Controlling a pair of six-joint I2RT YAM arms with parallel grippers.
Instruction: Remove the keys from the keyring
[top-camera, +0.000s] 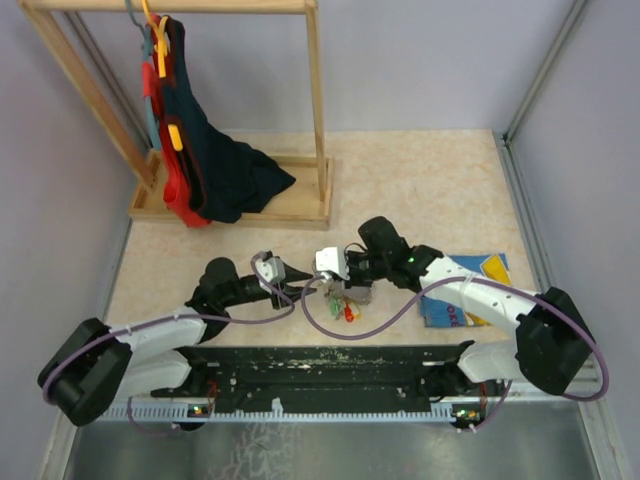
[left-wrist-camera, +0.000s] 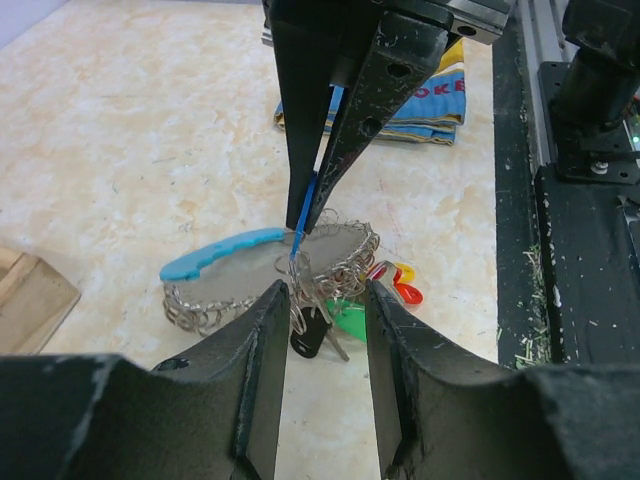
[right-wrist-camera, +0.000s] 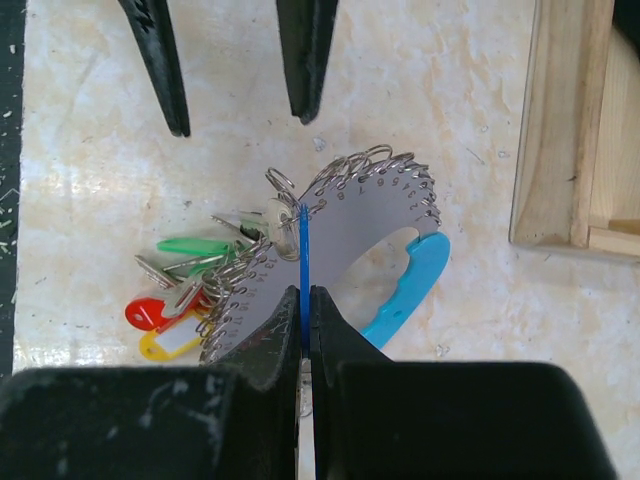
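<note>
The keyring (right-wrist-camera: 350, 235) is a flat grey piece rimmed with several silvery rings and a light-blue grip (right-wrist-camera: 415, 280); it lies on the table between the grippers (top-camera: 355, 293). Keys with green (right-wrist-camera: 190, 245), red (right-wrist-camera: 150, 312) and yellow (right-wrist-camera: 165, 345) heads lie bunched at its side. My right gripper (right-wrist-camera: 303, 290) is shut on a thin blue key head (right-wrist-camera: 302, 240), seen edge-on and still linked to a ring. My left gripper (left-wrist-camera: 325, 290) is open and empty, its tips just short of the bunch, facing the right gripper (left-wrist-camera: 305, 225).
A blue folded cloth (top-camera: 465, 295) lies under the right arm. A wooden clothes rack (top-camera: 230, 190) with hanging garments stands at the back left, and its base (right-wrist-camera: 560, 130) is close to the keyring. A black rail (top-camera: 320, 365) runs along the near edge.
</note>
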